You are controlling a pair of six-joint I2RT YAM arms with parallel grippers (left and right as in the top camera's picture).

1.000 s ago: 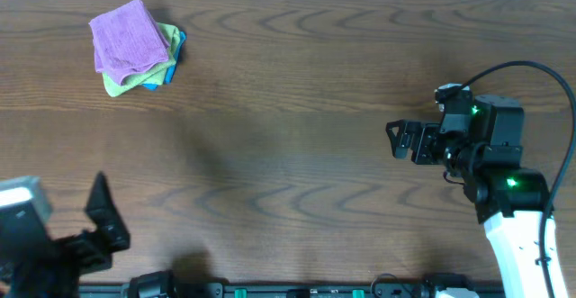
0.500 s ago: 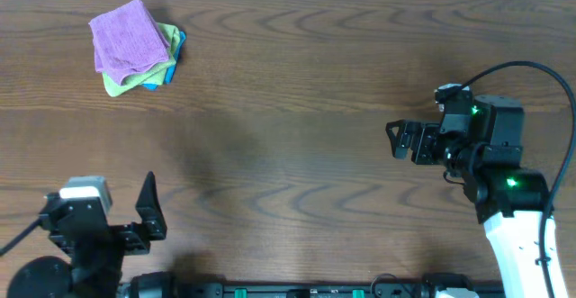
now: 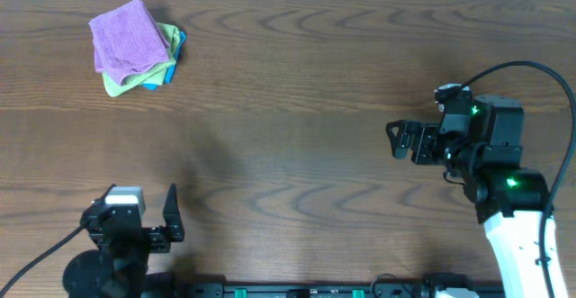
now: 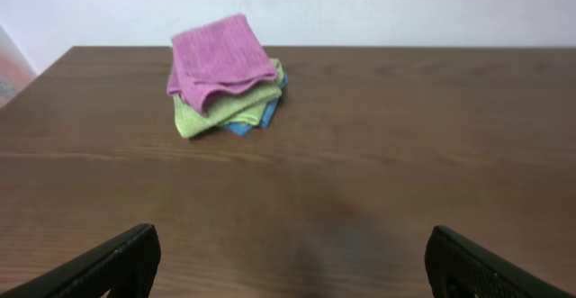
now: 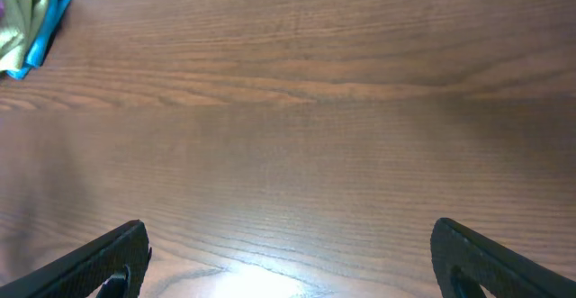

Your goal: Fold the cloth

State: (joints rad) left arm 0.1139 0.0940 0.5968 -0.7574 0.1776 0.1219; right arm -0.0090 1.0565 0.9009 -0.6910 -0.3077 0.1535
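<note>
At far left, cloth (image 3: 131,35) atop pile (image 3: 121,84), L gripper (image 4: 290,266), R gripper (image 3: 396,139) spread.

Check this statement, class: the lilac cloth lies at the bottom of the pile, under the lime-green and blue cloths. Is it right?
Not right. The lilac cloth lies on top, over the lime-green cloth and the blue cloth, not beneath them. The left wrist view shows it plainly.

Soft, even light fills every view, and the overhead is sharp. A pale glare sits on the tabletop (image 5: 297,154) close in front of the right claw (image 5: 288,239). Just ahead of the left claw (image 4: 290,248) lies a faint, blurry shadow in a slightly hazy picture.
</note>
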